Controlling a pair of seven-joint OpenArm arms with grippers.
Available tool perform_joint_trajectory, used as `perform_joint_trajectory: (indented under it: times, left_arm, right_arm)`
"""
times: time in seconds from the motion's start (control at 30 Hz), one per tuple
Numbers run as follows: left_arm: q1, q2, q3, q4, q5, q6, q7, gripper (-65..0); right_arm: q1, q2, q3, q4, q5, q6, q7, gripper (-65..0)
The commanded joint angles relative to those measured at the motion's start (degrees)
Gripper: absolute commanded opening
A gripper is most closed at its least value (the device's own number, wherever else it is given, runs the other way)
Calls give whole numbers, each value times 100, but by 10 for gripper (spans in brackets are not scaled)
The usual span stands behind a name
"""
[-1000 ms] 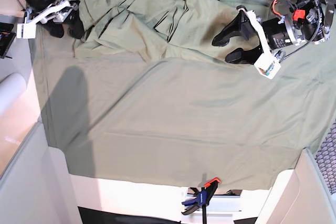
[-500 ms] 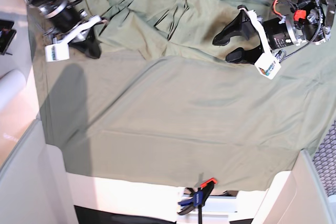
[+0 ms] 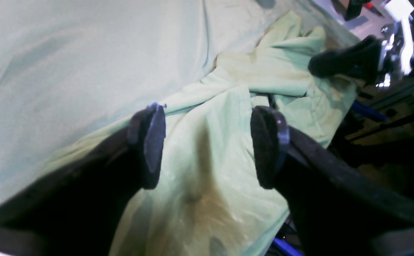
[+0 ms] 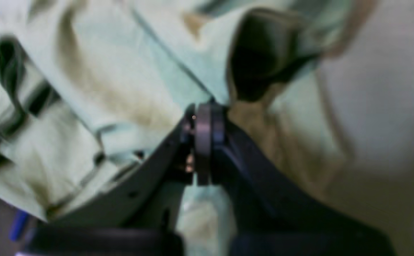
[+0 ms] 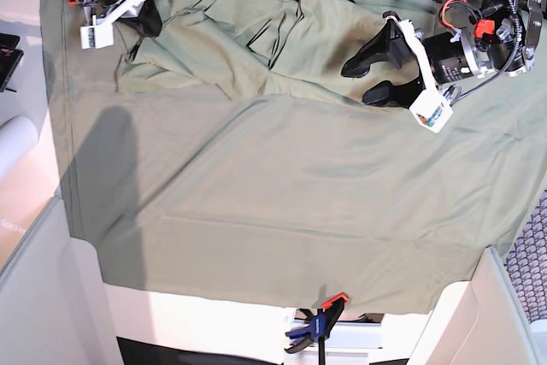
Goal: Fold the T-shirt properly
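Observation:
The pale green T-shirt lies crumpled along the far side of the green tablecloth. My right gripper sits at the shirt's far-left corner. In the right wrist view its jaws are pressed together, with a hemmed fold of the T-shirt running into the tips. My left gripper hovers over the shirt's right end. In the left wrist view it stands wide open above the T-shirt, with nothing between the pads. The right gripper shows at the far end.
A blue-and-orange clamp pins the tablecloth at the near edge. A white roll and a black object lie on the bare table at the left. White panels flank the near corners.
The right gripper closed on the shirt's left edge and has drawn back toward the far-left corner, pulling cloth with it. The left gripper stayed open, almost still.

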State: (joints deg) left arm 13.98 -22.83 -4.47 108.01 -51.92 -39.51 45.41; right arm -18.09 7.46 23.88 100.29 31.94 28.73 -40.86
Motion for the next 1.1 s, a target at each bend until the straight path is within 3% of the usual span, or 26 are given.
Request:
perform_joint_trajectory:
  times: [0.0, 0.2, 0.37, 0.53, 0.87, 1.07]
  left_arm:
    - [-48, -50, -33, 85, -122, -49, -149, -243]
    - [-48, -50, -33, 85, -122, -49, -149, -243]
    - [-48, -50, -33, 85, -125, -49, -149, -243]
    - [-48, -50, -33, 85, -125, -49, -149, -243]
    - [-50, 11, -33, 85, -120, -49, -188, -243]
    - [-48, 13, -33, 85, -120, -49, -188, -243]
  right_arm:
    - [31, 46, 114, 151, 262, 22, 142, -650]
    - [44, 42, 352, 870, 837, 22, -59, -650]
    - [330, 42, 352, 1276, 389, 20, 66, -650]
    - [745, 46, 348, 638, -345, 15, 278, -650]
    - [774, 44, 101, -1123, -365, 20, 299, -650]
    - [774, 44, 101, -796, 63, 22, 267, -650]
